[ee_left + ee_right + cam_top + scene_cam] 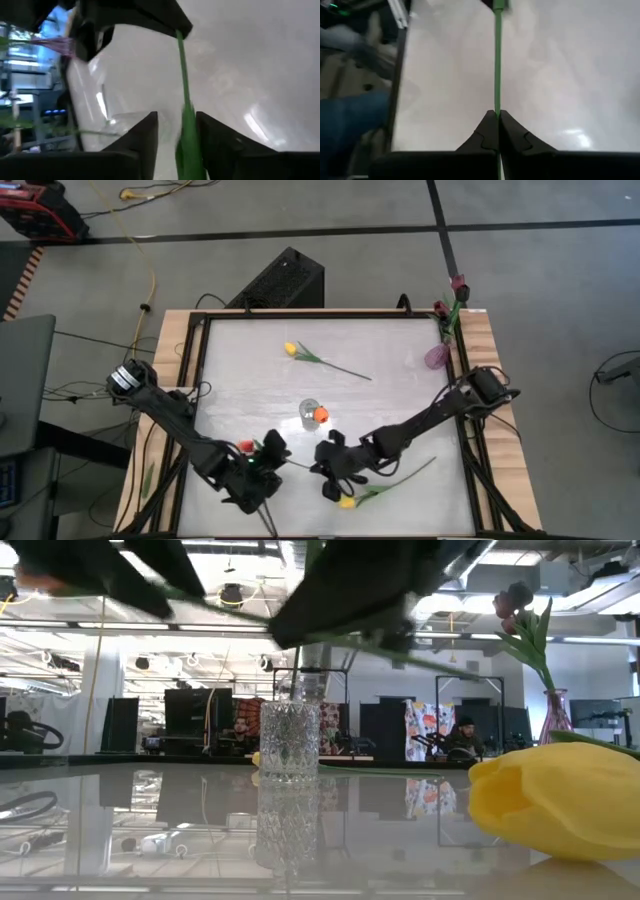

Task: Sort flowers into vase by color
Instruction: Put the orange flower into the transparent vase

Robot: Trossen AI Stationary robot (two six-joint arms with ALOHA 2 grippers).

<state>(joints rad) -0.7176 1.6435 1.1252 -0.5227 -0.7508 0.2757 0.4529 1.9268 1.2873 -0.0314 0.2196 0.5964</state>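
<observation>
**Now both grippers meet on one stem at the near edge**

Down at the front of the white table [400, 380], the two dark arms lean in toward each other. The right gripper [497, 120] is clenched tight on a thin green stem [496, 60]; its two fingers press together with the stem pinched between their tips and running straight away from them. The left gripper [176, 131] faces it from close by, and its fingers stand apart with the same stem passing through the gap, so it has let go or nearly so. From above, a red tulip head [246, 446] shows right beside the left gripper, at the end of that stem.

In the middle of the table stands a small cut-glass vase [289, 740], upright, with an orange tulip [321, 414] in it. A yellow tulip [290, 349] lies flat on the far half of the table, its stem and leaves trailing toward the right. A second yellow tulip [555, 800] lies at the near edge just beside the right gripper, its stem angling off to the right. At the far right corner a pinkish-purple vase [437, 357] holds dark maroon tulips [458, 284], which lean out over the table's wooden frame [490, 340].
</observation>
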